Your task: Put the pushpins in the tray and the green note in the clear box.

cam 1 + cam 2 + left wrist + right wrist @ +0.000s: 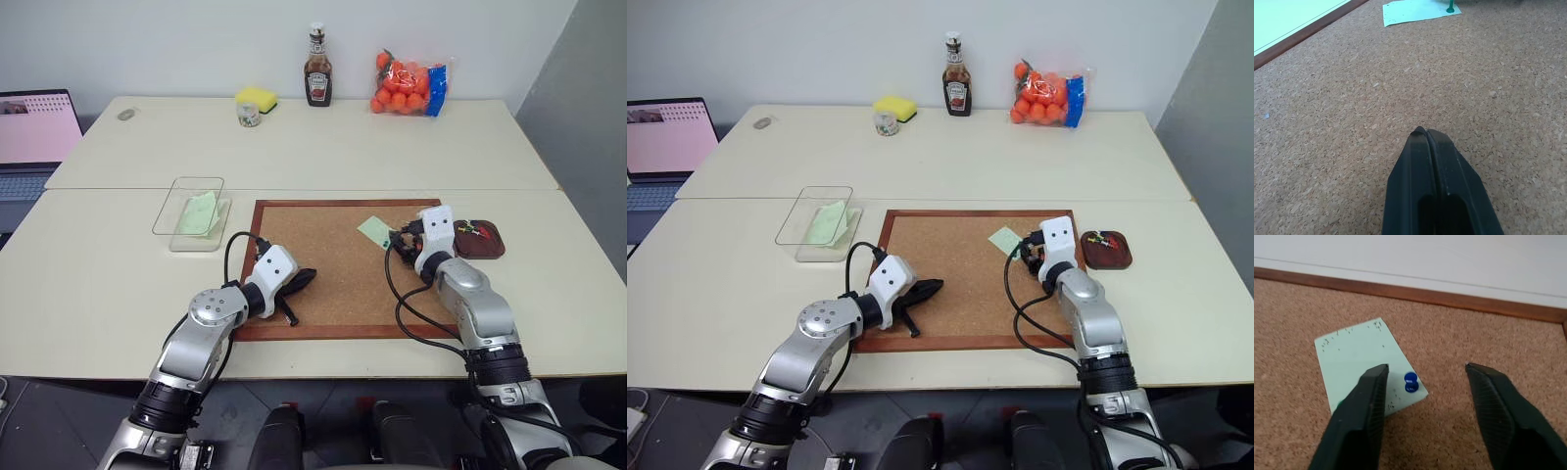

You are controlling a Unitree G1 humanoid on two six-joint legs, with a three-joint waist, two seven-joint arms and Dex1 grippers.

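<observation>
I see right tool (pixel 1426 369) spread open over green note (pixel 1367 363) on corkboard (pixel 323 264), one blue pushpin (pixel 1410 381) between its fingers, left tool (pixel 1426 133) closed empty.

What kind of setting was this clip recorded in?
Probably an office or lab room set up for tabletop trials: two plain pale tables pushed together against a bare wall, an open laptop at the left edge, and a corkboard laid flat as the work surface.

I'm seeing a pale green note (pixel 1364 364) speckled with dark pinholes, a blue pin (pixel 1410 382), a speckled tan corkboard (pixel 333 269) framed reddish-brown, a dark brown tray (pixel 487 242).
</observation>
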